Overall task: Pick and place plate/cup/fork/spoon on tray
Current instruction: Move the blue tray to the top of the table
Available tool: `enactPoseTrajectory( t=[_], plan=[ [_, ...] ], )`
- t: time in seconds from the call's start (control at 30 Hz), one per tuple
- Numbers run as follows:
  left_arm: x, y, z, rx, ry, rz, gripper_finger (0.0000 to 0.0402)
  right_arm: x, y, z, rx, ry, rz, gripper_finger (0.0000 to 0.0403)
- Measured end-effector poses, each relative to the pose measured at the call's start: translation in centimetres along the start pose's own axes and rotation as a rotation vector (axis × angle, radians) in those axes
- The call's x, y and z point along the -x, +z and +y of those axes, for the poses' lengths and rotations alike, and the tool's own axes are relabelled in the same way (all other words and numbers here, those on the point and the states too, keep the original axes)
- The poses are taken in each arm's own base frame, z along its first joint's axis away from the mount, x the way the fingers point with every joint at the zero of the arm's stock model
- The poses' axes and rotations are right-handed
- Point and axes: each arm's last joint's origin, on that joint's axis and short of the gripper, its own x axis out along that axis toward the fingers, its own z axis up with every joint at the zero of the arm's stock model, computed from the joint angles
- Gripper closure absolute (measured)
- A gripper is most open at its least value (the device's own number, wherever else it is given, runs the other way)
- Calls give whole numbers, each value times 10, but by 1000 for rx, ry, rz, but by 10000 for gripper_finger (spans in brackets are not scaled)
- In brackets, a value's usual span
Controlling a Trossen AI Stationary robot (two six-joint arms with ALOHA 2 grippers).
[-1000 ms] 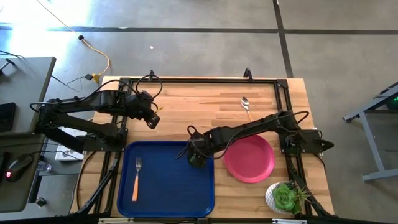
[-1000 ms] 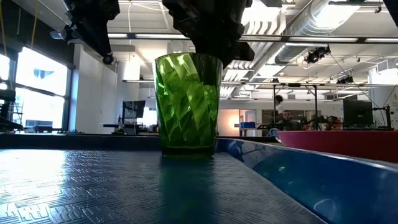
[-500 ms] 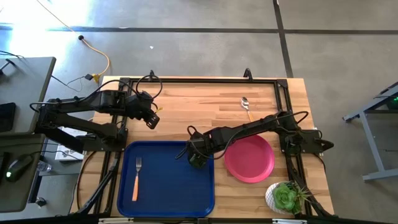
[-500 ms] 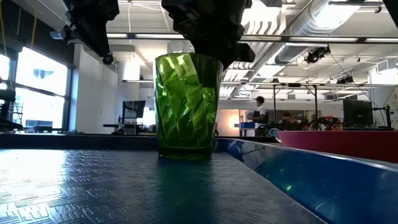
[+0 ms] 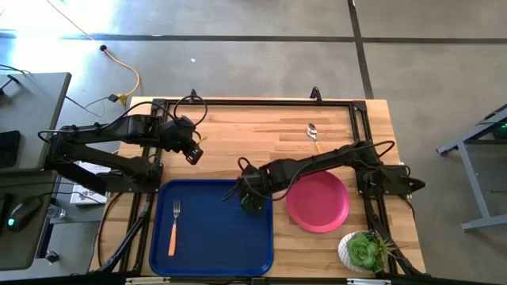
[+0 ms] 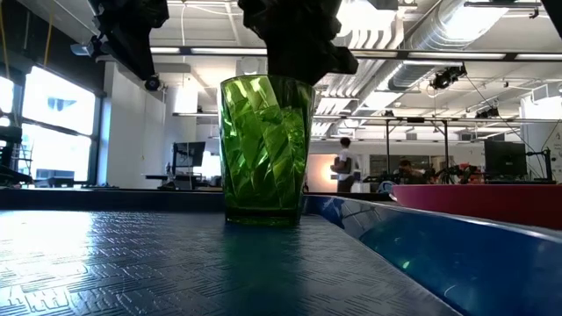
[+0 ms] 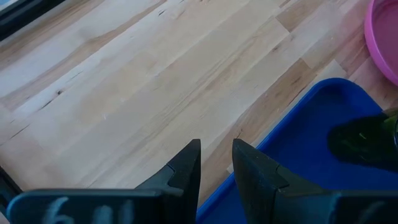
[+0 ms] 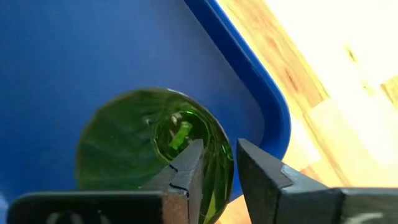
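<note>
The green cup (image 5: 252, 203) stands upright on its base on the blue tray (image 5: 210, 237), near the tray's far right corner; it also shows in the low view (image 6: 266, 149). My right gripper (image 8: 219, 155) is right above it, opening at its rim. The orange-handled fork (image 5: 173, 229) lies on the tray's left part. The pink-red plate (image 5: 317, 202) lies on the table right of the tray. The spoon (image 5: 313, 133) lies on the table at the far side. My left gripper (image 7: 216, 155) hovers part open and empty above the table, beyond the tray's far left corner. My right gripper has let go of the cup's rim (image 8: 216, 132) on the side toward the tray's right edge, one finger (image 8: 189, 165) inside the cup and one outside. The fingers come from above, pointing down. The cup is upright, with its base on the tray floor.
A white pot with a green succulent (image 5: 363, 252) stands at the table's near right corner. A black frame (image 5: 253, 103) runs around the tabletop. Bare wood lies between the tray and the spoon. People move in the room beyond the table (image 6: 342, 167).
The cup has stayed upright on the tray floor with my right gripper at its rim. A person has walked across the room behind.
</note>
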Motion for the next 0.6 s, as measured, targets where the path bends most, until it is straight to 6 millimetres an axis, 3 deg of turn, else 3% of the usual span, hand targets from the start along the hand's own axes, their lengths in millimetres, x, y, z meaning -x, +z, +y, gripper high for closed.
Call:
enactPoseTrajectory(
  t=[0.27,0.6],
  plan=[
    [0,0,0,-1,0,0,321,25,15,-1,15,19,-28,311],
    [0,0,1,-115,22,-14,321,57,58,-21,92,81,-169,311]
  ],
)
